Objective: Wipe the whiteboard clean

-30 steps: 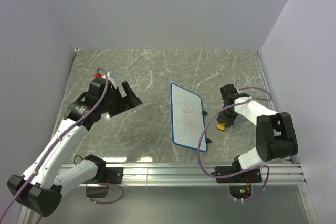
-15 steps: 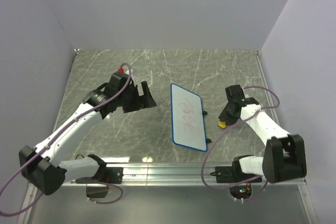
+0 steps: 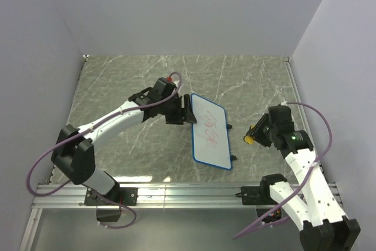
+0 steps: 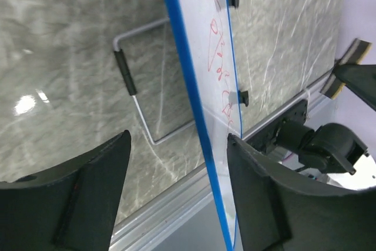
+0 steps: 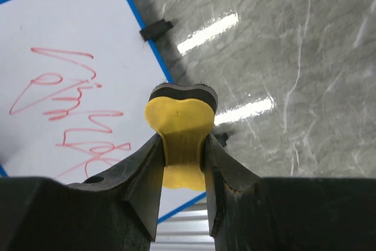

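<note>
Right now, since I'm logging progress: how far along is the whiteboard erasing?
Done: the right tool grips the yellow eraser. In hand: the left tool, jaws open, straddles the edge of the whiteboard, and the eraser hangs off to the right of the board. Left: all wiping; the red scribbles look untouched.

Left gripper (image 4: 176,145) jaws stand apart, the whiteboard (image 4: 208,39) edge between them; red scribbles (image 4: 222,74) on it; yellow eraser (image 4: 345,66) far right.
</note>
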Available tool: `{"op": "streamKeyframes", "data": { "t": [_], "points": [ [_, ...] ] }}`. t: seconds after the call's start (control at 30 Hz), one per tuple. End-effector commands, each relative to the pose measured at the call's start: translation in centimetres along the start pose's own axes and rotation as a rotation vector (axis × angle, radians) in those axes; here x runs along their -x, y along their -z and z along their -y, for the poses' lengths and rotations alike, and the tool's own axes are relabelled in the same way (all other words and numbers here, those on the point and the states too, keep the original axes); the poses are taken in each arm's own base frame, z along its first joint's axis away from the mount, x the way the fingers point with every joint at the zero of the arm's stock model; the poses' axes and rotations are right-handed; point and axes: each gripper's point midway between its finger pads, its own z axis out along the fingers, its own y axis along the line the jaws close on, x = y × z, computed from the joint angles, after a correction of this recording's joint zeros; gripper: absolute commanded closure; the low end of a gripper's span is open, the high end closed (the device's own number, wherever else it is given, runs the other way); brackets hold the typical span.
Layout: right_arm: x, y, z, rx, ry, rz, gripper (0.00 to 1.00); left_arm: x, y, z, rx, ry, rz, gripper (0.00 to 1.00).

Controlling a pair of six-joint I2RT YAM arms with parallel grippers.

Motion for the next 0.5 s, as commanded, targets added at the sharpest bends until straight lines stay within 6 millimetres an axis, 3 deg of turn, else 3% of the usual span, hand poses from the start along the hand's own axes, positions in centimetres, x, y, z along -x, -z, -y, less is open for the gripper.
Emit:
{"op": "streamKeyframes", "data": {
  "t": [0.0, 0.13, 0.23, 0.3, 0.37, 0.43, 0.47],
  "points": [
    [-0.9, 1.4, 0.2, 0.013, -0.003, -0.034, 1.0, 1.2, -0.7, 3.2, -0.106, -0.062, 0.021, 0.31],
    [-0.9, 2.2, 0.7, 0.0, 0.016, -0.019, 1.0, 1.1, -1.8, 3.0, -0.088, -0.063, 0.007, 0.49],
    [-1.1, 2.6, 0.3, 0.026, 0.02, -0.027, 1.0, 0.9, -2.4, 2.9, -0.078, -0.069, -0.002, 0.68],
    [-1.2, 2.9, -1.7, 0.126, 0.024, -0.046, 1.0, 0.7, -2.7, 2.8, -0.068, -0.075, -0.01, 0.74],
    [-0.8, 3.1, -4.5, 0.267, 0.03, -0.05, 1.0, 0.2, -3.0, 2.6, -0.055, -0.083, -0.021, 0.82],
    [-1.7, 3.8, -7.5, 0.43, 0.014, -0.127, 1.0, -0.2, -3.3, 2.1, -0.033, -0.09, -0.029, 0.91],
    [-0.6, 4.3, -9.5, 0.522, 0.016, -0.095, 1.0, -0.4, -3.5, 1.8, -0.02, -0.09, -0.037, 0.93]
  ]
}}
